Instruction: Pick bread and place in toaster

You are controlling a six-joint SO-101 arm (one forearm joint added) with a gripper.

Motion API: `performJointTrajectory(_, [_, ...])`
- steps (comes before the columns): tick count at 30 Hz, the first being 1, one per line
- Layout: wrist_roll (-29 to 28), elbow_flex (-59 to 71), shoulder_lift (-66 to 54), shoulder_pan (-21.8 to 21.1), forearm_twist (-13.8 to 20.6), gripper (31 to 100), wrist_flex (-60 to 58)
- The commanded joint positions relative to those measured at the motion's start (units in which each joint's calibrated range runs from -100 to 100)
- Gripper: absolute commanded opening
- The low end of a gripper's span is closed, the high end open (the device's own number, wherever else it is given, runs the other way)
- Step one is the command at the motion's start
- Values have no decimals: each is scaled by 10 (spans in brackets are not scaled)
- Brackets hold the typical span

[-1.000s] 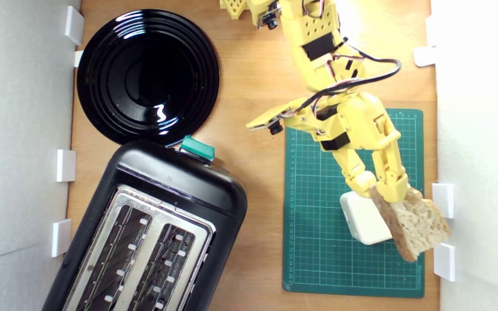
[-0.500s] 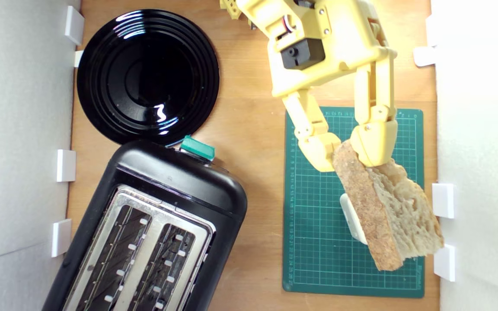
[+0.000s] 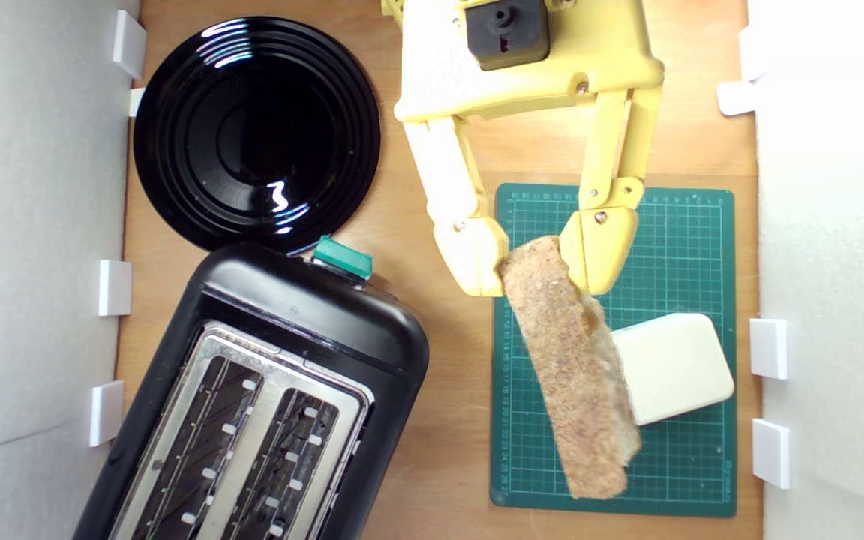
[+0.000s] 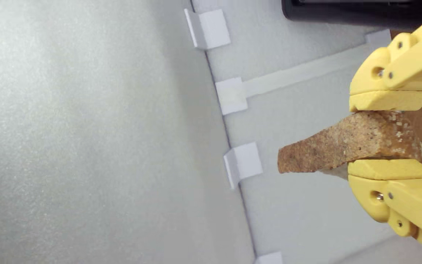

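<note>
One thick slice of rustic bread with a brown speckled crust (image 3: pixel 571 367) is clamped between the yellow plastic jaws of the gripper (image 3: pixel 533 262), held by one end so that its crust edge faces the exterior camera and its length runs out over the green gridded cutting mat (image 3: pixel 691 232). In the wrist view the same slice (image 4: pixel 350 148) sits pinched between the two yellow fingertips (image 4: pixel 388 101), which press on its opposite faces. A white rounded plastic block (image 3: pixel 676 367) lies on the mat, partly covered by the bread on the exterior view's left side. The large black two-slot toaster with a silver metal top plate (image 3: pixel 252 405) stands on the wooden worktop (image 3: pixel 439 420) at the exterior view's lower left, well apart from the bread, both slots empty, with its teal-green lever knob (image 3: pixel 342 257) nearest a round glossy black plate (image 3: pixel 256 131). White foam walls (image 3: pixel 34 225) border the worktop.
</note>
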Motion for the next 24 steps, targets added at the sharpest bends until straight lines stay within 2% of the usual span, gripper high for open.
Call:
performJointTrajectory(1, [48,-52,-3,40,6,614,20])
performJointTrajectory(7, [98,-54,-3,100,6,614,20])
performJointTrajectory(13, [125,-54,-2,159,6,614,20])
performJointTrajectory(22, [119,-54,-1,218,7,614,20])
performJointTrajectory(24, [106,-54,4,212,41,614,20])
